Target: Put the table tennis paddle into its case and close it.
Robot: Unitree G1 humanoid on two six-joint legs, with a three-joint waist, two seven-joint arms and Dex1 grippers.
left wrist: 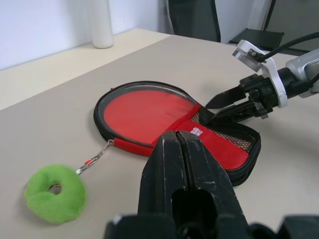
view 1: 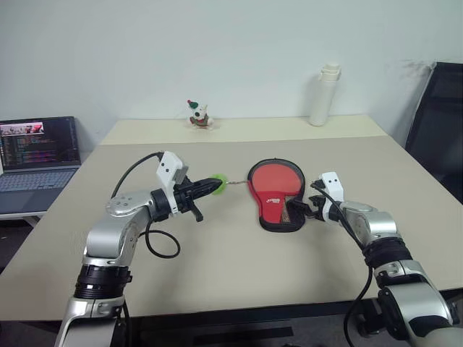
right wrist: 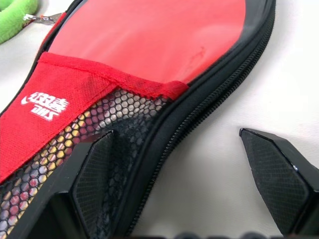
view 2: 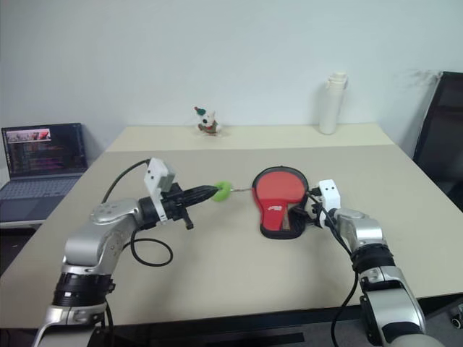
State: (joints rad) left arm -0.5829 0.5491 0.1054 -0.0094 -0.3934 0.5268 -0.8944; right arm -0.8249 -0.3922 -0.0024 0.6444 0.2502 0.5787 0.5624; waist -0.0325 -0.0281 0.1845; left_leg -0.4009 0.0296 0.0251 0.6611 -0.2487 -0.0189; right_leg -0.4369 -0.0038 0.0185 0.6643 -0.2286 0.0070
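The case bears a white logo on its red fabric panel beside the black mesh: stylised characters above a short line of letters, neither clearly legible. The laptop screen shows lines of coloured text too small to read.

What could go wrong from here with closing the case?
1. The right gripper has its jaws open at the handle end of the case, one finger over the mesh. If it closes there, it may pinch fabric rather than the zipper rim.
2. The left gripper is shut in the air well above the green puff on the zipper cord, apparently not holding it, so a pull may slide the unpinned case across the table.
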